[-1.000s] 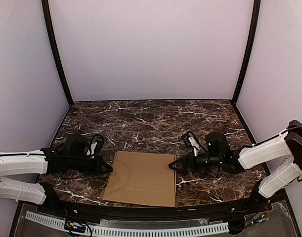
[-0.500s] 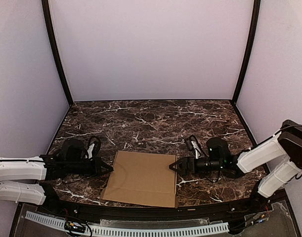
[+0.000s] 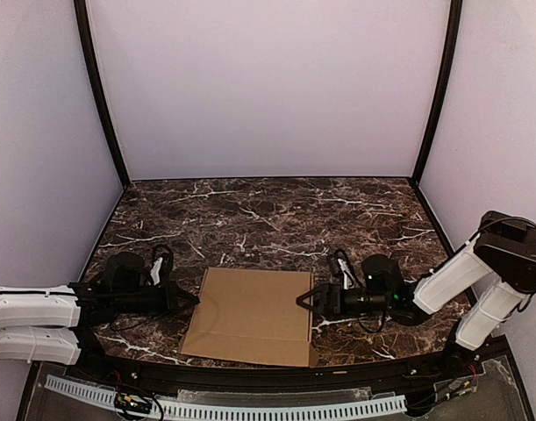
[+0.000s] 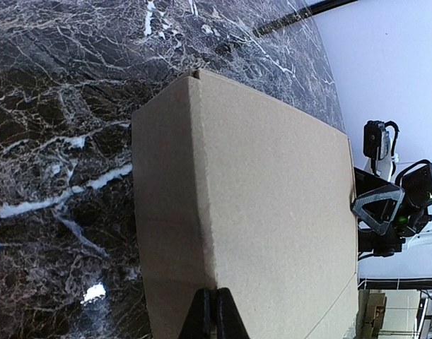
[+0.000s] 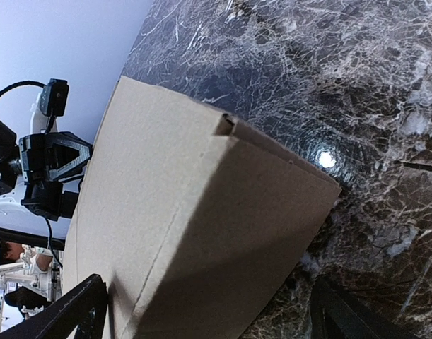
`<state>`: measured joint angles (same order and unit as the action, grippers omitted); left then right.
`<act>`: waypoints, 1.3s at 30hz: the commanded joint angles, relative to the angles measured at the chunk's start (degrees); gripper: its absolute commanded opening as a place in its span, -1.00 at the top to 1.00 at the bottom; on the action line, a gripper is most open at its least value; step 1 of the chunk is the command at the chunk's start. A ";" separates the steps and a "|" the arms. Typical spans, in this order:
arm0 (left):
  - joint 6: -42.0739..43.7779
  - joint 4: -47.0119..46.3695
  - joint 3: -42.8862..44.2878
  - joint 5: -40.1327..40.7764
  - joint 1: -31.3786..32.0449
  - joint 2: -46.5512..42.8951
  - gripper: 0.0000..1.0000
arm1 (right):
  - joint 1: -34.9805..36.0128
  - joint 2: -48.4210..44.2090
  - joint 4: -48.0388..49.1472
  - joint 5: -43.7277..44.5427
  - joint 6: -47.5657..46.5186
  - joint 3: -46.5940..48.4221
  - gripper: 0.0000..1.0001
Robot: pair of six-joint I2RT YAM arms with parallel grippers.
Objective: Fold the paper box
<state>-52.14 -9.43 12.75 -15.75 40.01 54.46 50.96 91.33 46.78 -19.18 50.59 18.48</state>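
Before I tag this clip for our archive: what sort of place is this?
Probably a robot test booth: plain pale walls enclose a dark marble-patterned tabletop, a left arm and a right arm are mounted at its near edge, and a brown paper box lies between them.

a dark marble-patterned table point(image 3: 276, 206) veined in white carries one thing, a flat brown paper box point(image 3: 254, 316), folded shut and lying directly on it near the front edge, about midway between its sides.
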 commanded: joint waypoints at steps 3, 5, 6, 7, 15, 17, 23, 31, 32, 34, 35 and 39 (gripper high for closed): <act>-0.75 12.74 -4.72 2.84 -0.46 1.25 0.99 | 1.40 2.42 4.86 0.49 3.71 -0.65 -0.97; -0.77 12.65 -4.87 2.83 -0.46 1.19 0.99 | 1.80 3.60 6.57 -0.24 4.36 0.02 -0.97; -0.77 12.56 -5.03 2.78 -0.46 1.18 0.99 | 1.92 4.31 7.94 -0.63 4.97 0.20 -0.97; -0.77 12.54 -5.07 2.75 -0.46 1.18 0.99 | 1.94 4.97 9.26 -1.05 5.44 0.38 -0.97; -0.62 12.55 -5.13 2.73 -0.46 0.83 0.99 | 2.11 8.02 16.74 -3.23 7.97 0.39 -0.88; -0.60 12.26 -5.15 2.68 -0.45 1.01 0.99 | 2.12 8.28 18.11 -3.75 8.34 0.15 -0.78; -0.68 11.59 -5.50 2.37 -0.46 1.16 0.99 | 2.04 9.15 23.49 -4.77 10.01 -0.67 -0.47; -0.06 12.18 -3.92 2.00 -0.47 -0.32 0.84 | 1.88 8.61 27.97 -4.46 11.88 -2.53 0.05; 0.07 13.06 -3.50 2.09 -0.46 -1.06 0.74 | 1.86 8.08 28.01 -4.39 11.90 -2.75 0.09; 0.55 14.83 -1.98 2.49 -0.46 -2.60 0.31 | 1.66 6.55 27.33 -4.59 11.61 -3.01 0.14; 1.12 15.65 -0.50 2.66 -0.46 -3.26 -0.03 | 1.53 5.60 26.33 -4.57 11.33 -3.09 0.14; 5.61 21.35 5.95 4.89 -0.46 -6.62 -0.76 | 0.01 -0.26 21.27 -5.09 9.67 -3.67 0.16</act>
<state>-51.48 -0.05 13.45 -14.31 39.83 50.04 52.12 96.86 67.00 -21.89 63.05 15.46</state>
